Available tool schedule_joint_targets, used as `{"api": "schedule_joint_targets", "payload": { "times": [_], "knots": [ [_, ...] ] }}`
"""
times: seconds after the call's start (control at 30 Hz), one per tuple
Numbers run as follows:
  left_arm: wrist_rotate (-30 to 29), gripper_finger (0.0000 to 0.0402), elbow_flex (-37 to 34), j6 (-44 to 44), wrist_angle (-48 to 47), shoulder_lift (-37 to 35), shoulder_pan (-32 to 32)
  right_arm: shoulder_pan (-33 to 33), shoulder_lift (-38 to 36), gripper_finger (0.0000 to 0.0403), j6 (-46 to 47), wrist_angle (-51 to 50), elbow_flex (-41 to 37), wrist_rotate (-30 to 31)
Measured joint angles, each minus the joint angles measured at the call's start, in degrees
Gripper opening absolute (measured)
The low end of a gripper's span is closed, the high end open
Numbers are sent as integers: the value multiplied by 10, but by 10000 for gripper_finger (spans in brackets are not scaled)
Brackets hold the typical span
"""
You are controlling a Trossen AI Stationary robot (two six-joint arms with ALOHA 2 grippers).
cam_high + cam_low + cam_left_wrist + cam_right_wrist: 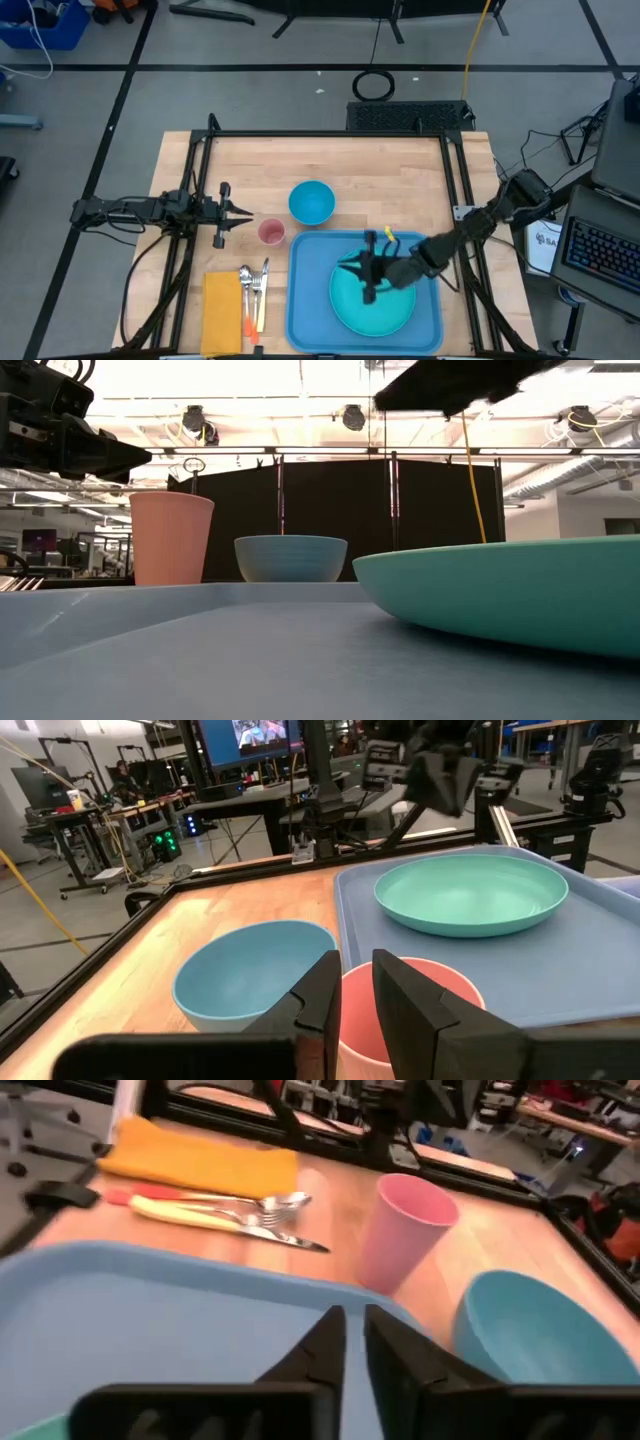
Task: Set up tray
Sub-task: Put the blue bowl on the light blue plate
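Note:
The light-blue tray (310, 300) lies at the table's near edge, and the round turquoise plate (375, 305) rests flat on it. My right gripper (362, 266) hovers above the plate's far rim with its fingers close together, holding nothing. The low view shows that gripper (400, 400) high over the plate (520, 595). A blue bowl (312, 202) and a pink cup (271, 233) stand on the wood just beyond the tray. My left gripper (243, 213) hangs left of and above the cup (420, 990), fingers slightly apart and empty.
An orange napkin (222, 310) lies left of the tray, with cutlery (253, 290) between napkin and tray. A black frame (330, 133) runs round the table. Bare wood lies along the far part of the table (400, 175). The tray's left edge is bare.

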Motion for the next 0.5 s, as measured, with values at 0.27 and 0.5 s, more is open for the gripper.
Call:
{"api": "schedule_joint_targets", "payload": {
  "times": [0.27, 0.5],
  "knots": [
    [0, 67, 0, 0, 0, 0, 0, -125, 0, 175, -2, -33, 0, -105],
    [0, 67, 0, 0, 0, 0, 0, -207, 0, 265, -24, -49, 0, -194]
  ]
}}
